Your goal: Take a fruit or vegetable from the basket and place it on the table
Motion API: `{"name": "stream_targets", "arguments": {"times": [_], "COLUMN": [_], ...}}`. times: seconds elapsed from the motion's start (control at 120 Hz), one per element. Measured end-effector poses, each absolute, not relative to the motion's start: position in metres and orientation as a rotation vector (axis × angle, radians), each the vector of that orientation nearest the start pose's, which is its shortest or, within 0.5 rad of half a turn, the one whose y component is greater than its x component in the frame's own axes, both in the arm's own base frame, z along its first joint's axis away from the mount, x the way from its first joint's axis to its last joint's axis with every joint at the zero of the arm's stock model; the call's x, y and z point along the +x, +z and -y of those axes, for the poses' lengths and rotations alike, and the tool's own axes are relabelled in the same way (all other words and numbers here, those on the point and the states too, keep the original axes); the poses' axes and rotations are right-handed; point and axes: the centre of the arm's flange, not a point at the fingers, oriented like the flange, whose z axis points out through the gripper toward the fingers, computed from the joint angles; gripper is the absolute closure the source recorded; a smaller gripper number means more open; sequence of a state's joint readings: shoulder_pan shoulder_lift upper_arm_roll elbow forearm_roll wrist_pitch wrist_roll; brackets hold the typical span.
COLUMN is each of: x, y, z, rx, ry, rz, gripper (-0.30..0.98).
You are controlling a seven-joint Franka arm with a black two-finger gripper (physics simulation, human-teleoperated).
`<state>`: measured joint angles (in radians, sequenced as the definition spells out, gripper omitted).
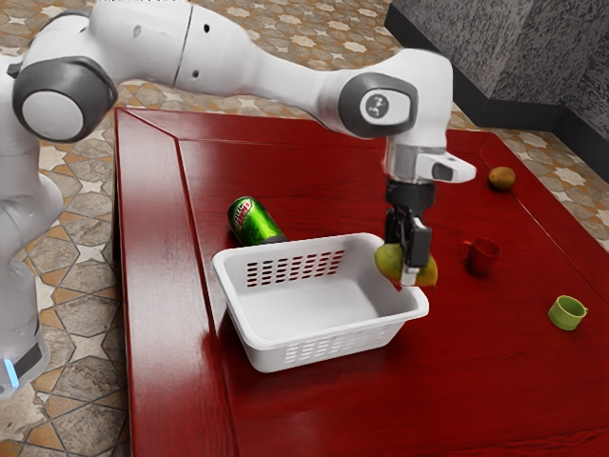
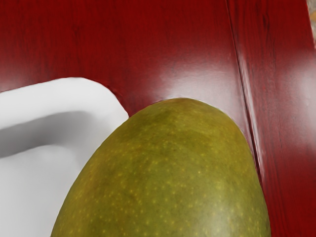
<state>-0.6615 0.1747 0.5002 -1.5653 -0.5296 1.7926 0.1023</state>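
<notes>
The claw is clamped on a green-yellow mango — held up beside the rim of the white basket. A green can lies on the red bench — near the basket.

A home, seemingly (dining room or patio, unclear): wooden table, patterned stone floor at top, grey wall upper right.

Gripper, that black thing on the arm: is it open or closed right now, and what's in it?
Gripper: closed on a mango, holding it.
</notes>
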Motion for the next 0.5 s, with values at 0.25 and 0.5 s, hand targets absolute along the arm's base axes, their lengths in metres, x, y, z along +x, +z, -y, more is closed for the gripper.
{"name": "stream_targets", "arguments": {"times": [0.25, 0.5], "x": [0.59, 0.591], "y": [0.556, 0.538], "z": [0.273, 0.3], "rx": [-3.537, -3.529], "ry": [-0.003, 0.065], "rz": [-0.542, -0.529], "gripper": [0.35, 0.33]}}
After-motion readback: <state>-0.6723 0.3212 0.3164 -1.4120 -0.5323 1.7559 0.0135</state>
